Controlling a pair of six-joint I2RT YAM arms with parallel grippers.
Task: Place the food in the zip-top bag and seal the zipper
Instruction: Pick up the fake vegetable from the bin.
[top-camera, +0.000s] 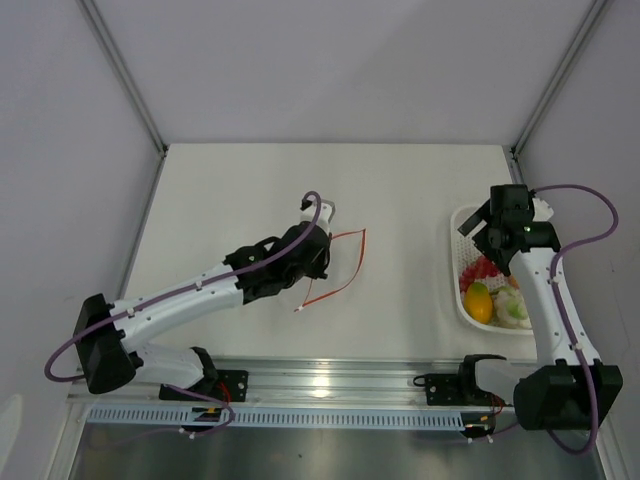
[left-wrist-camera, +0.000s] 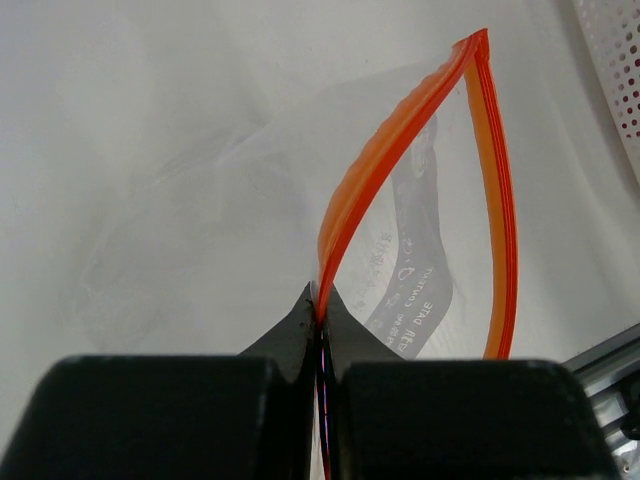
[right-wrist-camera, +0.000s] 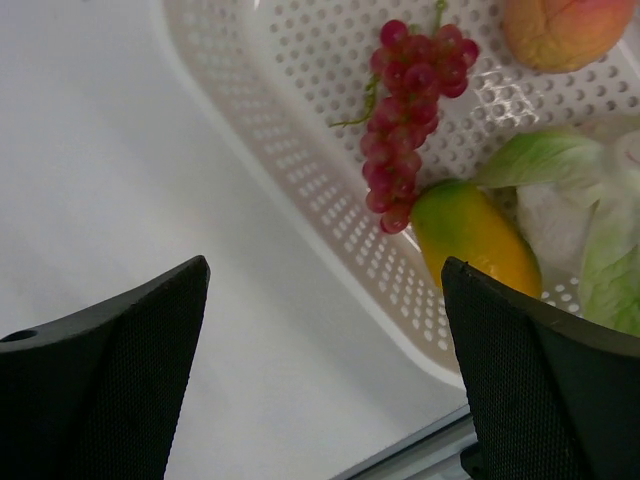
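I saw my left pincer (left-wrist-camera: 320, 318) clamped on the zipper (left-wrist-camera: 497, 200), the zip-top bag (left-wrist-camera: 200, 250) gaping; my right pincer (right-wrist-camera: 325, 330) hung spread apart over the food (right-wrist-camera: 405, 110) in the basket (right-wrist-camera: 300, 170).

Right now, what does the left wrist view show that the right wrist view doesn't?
Only left wrist: the left gripper pinched shut on the zipper of the zip-top bag, whose mouth gapes open. Only right wrist: the open right gripper facing the red berry cluster, yellow fruit, orange fruit and leafy vegetable. Both: the white perforated basket and the pale table.
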